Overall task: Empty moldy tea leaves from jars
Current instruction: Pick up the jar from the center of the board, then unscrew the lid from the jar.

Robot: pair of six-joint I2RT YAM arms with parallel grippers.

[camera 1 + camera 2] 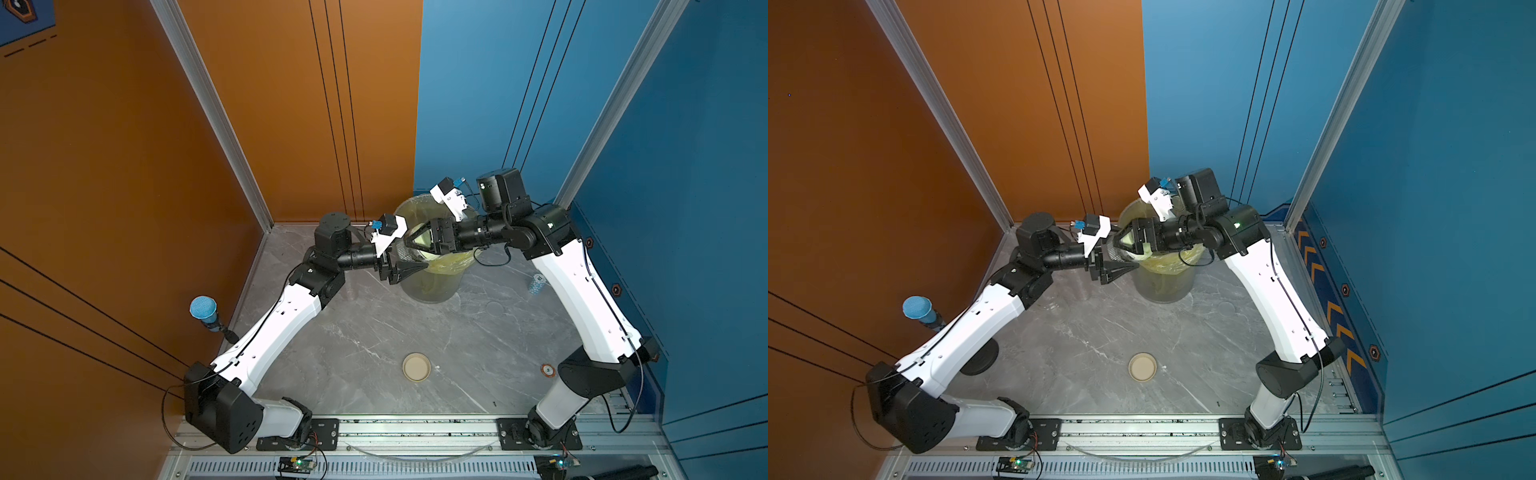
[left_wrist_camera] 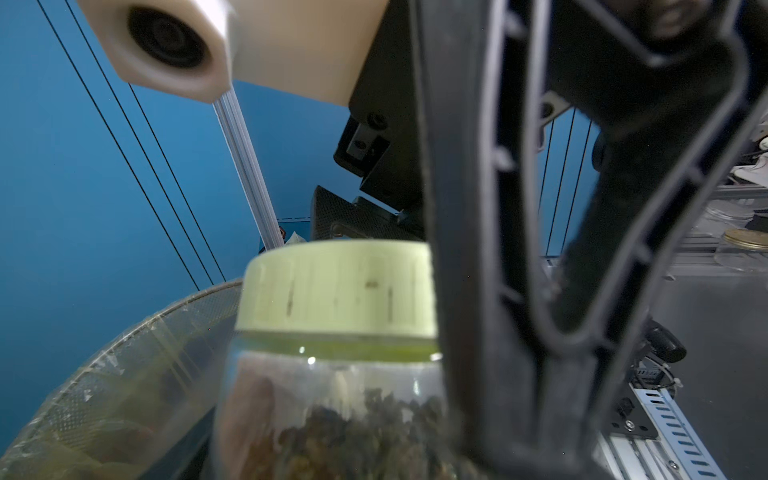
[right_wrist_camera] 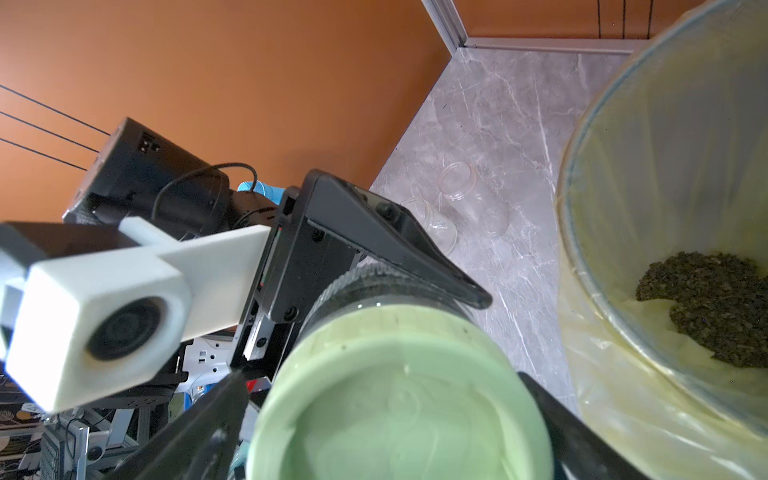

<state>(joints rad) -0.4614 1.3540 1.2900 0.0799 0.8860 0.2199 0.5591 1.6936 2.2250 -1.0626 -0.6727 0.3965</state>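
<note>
- Step in hand, as we read it: opening the third jar. Two clear lidless jars (image 3: 455, 187) already sit on the table (image 1: 374, 332) beside the bin (image 1: 432, 291).
- Left gripper (image 1: 405, 259) is clamped on the glass body of the short jar (image 2: 332, 395). It holds the jar off the table, roughly on its side above the bin's rim, with the green lid (image 2: 336, 291) on and facing the right arm.
- Right gripper (image 1: 409, 244): jaws spread to either side of the lid. In the right wrist view a sliver of background shows between one finger and the lid's edge, so we judge it is not gripping.
- Tea leaves (image 2: 374, 424): dark crumbly bits lie in the lower part of the held jar.
- Next move, our judgement: the right jaws must close squarely on the lid's rim and twist it off while the left grip holds firm. Then the lid goes aside and the jar's mouth tips into the yellow bag (image 1: 453, 262).
- The right wrist view alone shows a dumped heap (image 3: 715, 307) of leaves inside the bag.
- The left wrist view alone shows the leaves inside the jar.
- Both top views show a beige lid (image 1: 416, 366) lying on the table well apart from the bin. The held jar is mostly hidden there behind the grippers.
</note>
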